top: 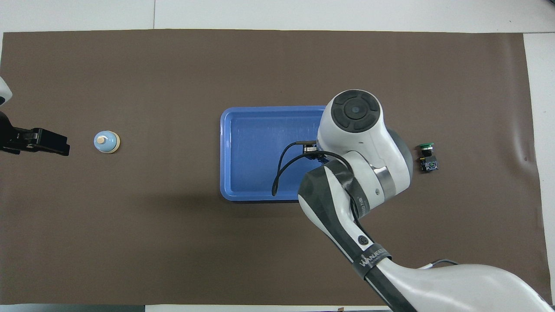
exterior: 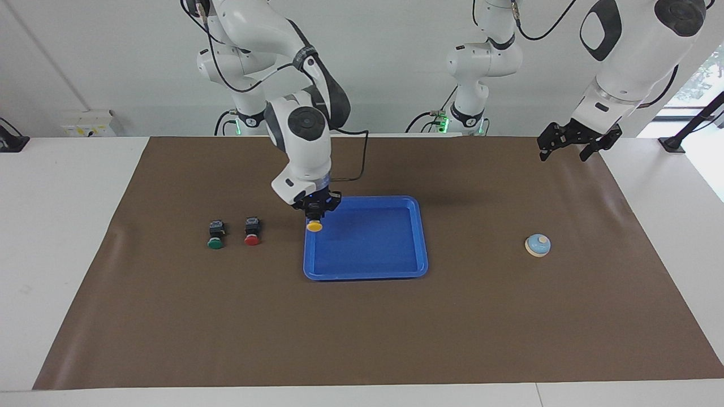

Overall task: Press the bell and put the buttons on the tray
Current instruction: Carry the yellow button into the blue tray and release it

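Yellow button [exterior: 314,226] hangs cap-down, long axis upright.

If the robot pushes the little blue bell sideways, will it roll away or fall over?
Probably neither. The bell sits flat on a wide cream rim and is low and domed, so it would likely slide across the brown mat rather than roll or tip. It looks small, so probably light.

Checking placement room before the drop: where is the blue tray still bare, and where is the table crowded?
The shallow blue plastic tray is bare. The right gripper, shut on the yellow-capped button, hangs over its rim at the right arm's end. Crowded: the green-capped button and red-capped button beside that end.
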Controlling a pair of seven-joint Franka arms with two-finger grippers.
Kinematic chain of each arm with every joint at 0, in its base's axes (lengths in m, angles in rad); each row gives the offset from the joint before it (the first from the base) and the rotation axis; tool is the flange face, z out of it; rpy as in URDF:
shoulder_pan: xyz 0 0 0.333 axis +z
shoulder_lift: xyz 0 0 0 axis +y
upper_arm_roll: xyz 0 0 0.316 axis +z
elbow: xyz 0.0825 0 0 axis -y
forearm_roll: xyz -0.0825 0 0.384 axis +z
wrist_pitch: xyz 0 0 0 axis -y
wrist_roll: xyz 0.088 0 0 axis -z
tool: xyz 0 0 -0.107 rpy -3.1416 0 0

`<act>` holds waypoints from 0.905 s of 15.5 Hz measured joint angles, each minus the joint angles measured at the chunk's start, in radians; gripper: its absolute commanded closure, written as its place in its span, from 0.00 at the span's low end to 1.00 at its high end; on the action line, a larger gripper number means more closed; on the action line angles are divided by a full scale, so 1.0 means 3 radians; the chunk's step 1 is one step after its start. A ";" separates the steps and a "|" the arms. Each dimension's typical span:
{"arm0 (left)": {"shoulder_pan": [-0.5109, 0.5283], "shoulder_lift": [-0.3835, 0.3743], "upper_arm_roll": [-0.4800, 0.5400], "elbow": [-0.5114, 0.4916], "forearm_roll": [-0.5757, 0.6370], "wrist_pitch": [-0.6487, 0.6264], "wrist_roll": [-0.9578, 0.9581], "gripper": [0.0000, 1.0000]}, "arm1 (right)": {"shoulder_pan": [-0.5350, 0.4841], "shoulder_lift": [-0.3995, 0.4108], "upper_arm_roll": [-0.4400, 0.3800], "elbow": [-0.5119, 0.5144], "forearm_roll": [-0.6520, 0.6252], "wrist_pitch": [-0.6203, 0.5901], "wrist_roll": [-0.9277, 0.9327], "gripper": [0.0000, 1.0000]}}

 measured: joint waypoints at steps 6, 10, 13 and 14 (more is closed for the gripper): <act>0.0000 0.0000 0.0000 0.0000 0.0000 0.0000 -0.0001 0.00 | -0.0020 0.0219 -0.0028 -0.0022 0.0160 0.0327 -0.0018 1.00; 0.0000 0.0000 0.0000 0.0000 0.0000 0.0000 -0.0001 0.00 | -0.0034 0.0237 -0.0032 -0.0132 0.0214 0.0474 -0.0049 1.00; 0.0000 0.0000 0.0000 0.0000 0.0000 0.0000 -0.0001 0.00 | -0.0033 0.0239 -0.0032 -0.0247 0.0222 0.0604 -0.0049 0.78; 0.0000 0.0000 0.0000 0.0000 0.0000 0.0000 -0.0001 0.00 | -0.0032 0.0239 -0.0030 -0.0288 0.0224 0.0657 -0.0049 0.27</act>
